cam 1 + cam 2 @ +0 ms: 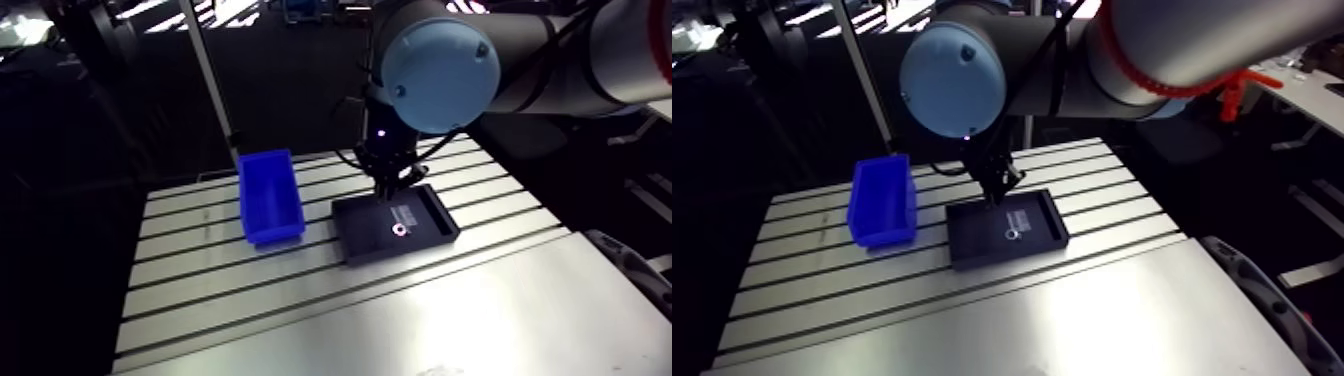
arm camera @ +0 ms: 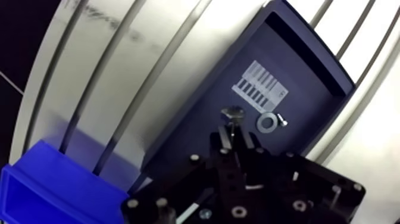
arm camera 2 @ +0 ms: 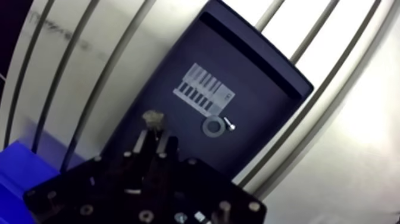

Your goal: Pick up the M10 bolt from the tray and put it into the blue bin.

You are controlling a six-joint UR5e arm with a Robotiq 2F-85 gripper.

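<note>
— Where's the M10 bolt [image 2: 233, 113]?
— Clamped in the gripper [image 2: 235, 138], head poking out ahead, over the black tray [image 2: 309, 77], near a washer [image 2: 266, 123].
— The blue bin [image 1: 270, 195]?
— On the bench [image 1: 450, 310], beside the tray.

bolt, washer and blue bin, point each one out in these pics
bolt [image 2: 232, 112], wrist view, on its head.
washer [image 2: 260, 123], wrist view, on the ring's side nearest the bolt.
blue bin [image 1: 274, 234], arm view, on its near end wall.
</note>
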